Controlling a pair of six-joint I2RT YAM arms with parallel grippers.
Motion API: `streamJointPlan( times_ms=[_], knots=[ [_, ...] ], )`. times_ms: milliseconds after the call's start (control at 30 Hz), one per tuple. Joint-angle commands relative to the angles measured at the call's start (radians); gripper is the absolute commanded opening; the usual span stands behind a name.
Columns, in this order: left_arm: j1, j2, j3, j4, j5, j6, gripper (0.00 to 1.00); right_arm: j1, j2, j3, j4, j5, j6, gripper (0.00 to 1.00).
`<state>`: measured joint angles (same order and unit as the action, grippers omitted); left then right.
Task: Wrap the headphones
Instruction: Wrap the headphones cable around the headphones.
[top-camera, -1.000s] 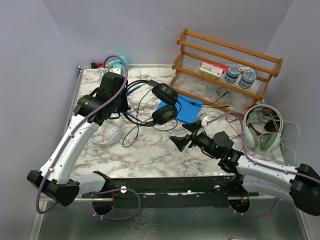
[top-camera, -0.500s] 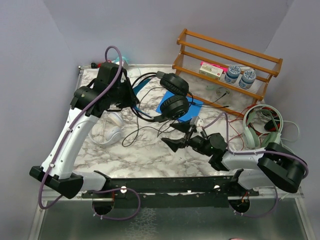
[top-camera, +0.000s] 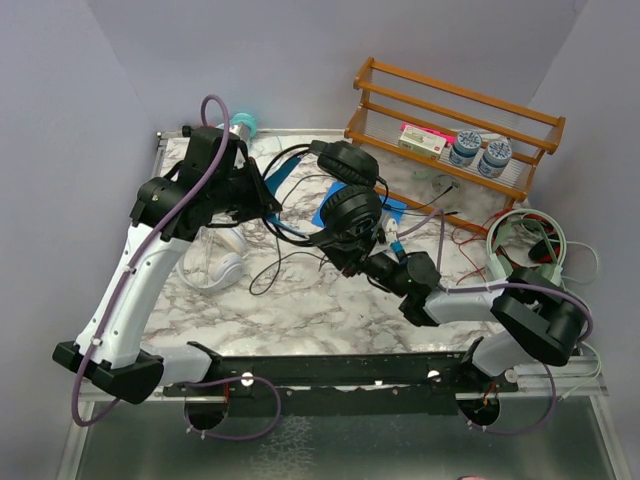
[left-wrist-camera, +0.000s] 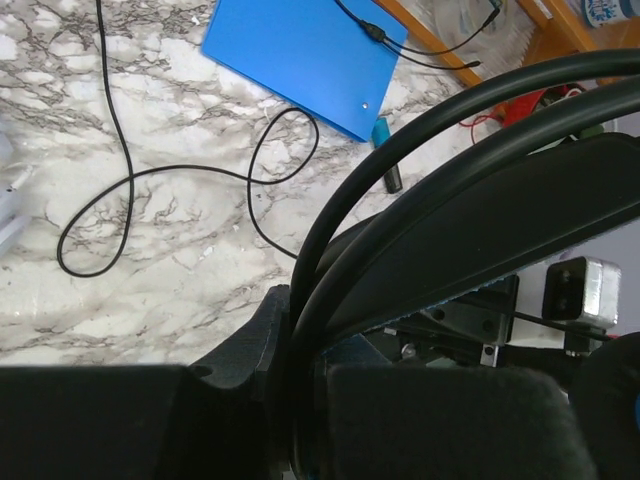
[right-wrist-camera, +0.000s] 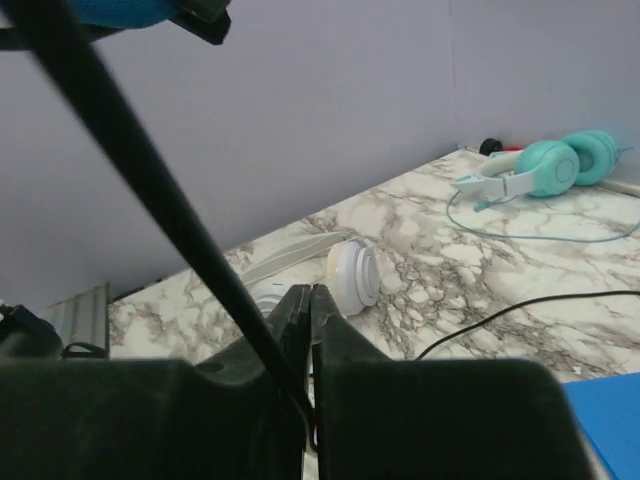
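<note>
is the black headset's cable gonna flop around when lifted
Likely floppy: the cable lies in loose loops on the table, so it should trail and swing. It's thin, so it may slip through the right gripper pinching it. The black headset looks stiffer; its band holds its arch in the left gripper.

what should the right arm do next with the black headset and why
Probably carry the cable around the black headset for a first turn. The left gripper holds it lifted by the headband, the right gripper looks shut on the cable, and slack lies looped on the table.
</note>
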<state>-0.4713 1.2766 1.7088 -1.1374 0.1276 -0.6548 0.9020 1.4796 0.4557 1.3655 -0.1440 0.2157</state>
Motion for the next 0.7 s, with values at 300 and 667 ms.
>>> streamJointPlan(
  times_ms=[300, 667],
  knots=[
    [0.003, 0.013, 0.015, 0.044, 0.275, -0.041, 0.0, 0.004, -0.041, 0.033, -0.161, 0.133, 0.13, 0.01],
    [0.005, -0.04, -0.201, 0.292, 0.377, -0.142, 0.0, 0.001, 0.021, 0.138, -0.24, -0.027, 0.134, 0.03]
  ],
)
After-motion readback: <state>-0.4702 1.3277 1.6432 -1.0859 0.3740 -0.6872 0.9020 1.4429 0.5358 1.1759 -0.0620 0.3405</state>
